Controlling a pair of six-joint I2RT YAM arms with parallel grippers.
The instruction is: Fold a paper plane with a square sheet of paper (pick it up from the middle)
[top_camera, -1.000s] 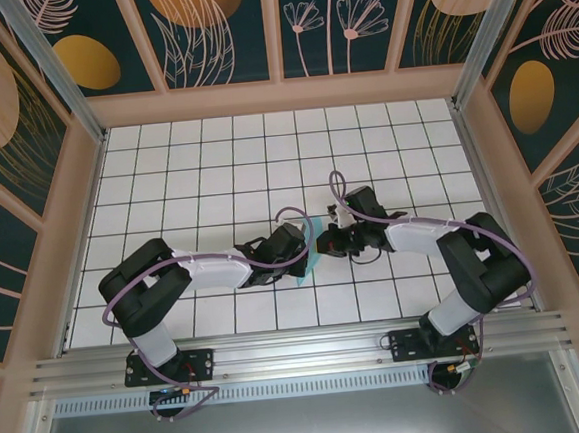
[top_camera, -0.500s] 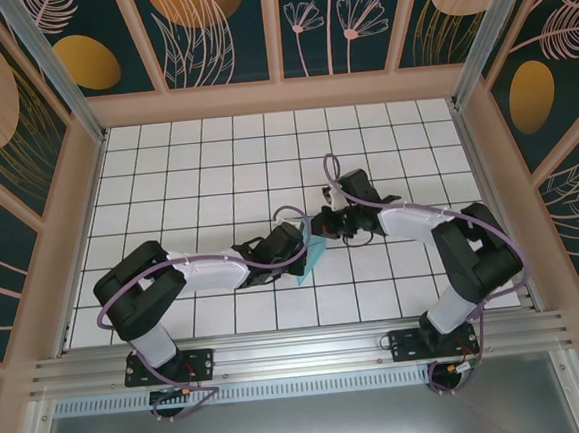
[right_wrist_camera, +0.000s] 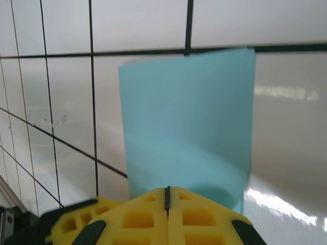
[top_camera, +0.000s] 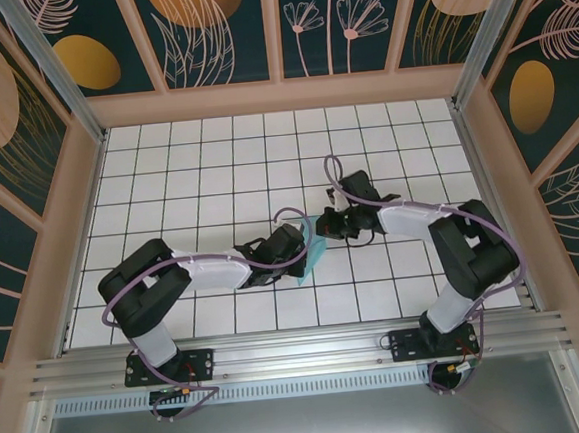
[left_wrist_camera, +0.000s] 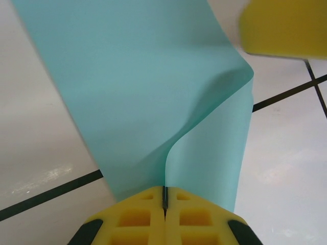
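Observation:
The light turquoise sheet of paper (top_camera: 314,253) lies folded over on the white grid table (top_camera: 216,172), between the two arms near the middle. My left gripper (top_camera: 300,248) is shut on one edge of it. In the left wrist view the paper (left_wrist_camera: 127,92) runs into the seam of the left gripper (left_wrist_camera: 164,191) and one layer curls upward. My right gripper (top_camera: 328,223) is shut, with its tips at the paper's near edge. In the right wrist view the paper (right_wrist_camera: 189,127) spreads flat beyond the right gripper (right_wrist_camera: 167,190). No plane shape shows.
A yellow fingertip (left_wrist_camera: 286,25) of the right gripper shows at the paper's far corner, so the two grippers are very close. Wooden walls (top_camera: 280,97) ring the table, and a metal rail (top_camera: 300,351) runs along the near edge.
The right gripper has moved away from the near edge and is still moving at the paper's right end. More of the turquoise paper shows beside the left gripper, which has barely moved.

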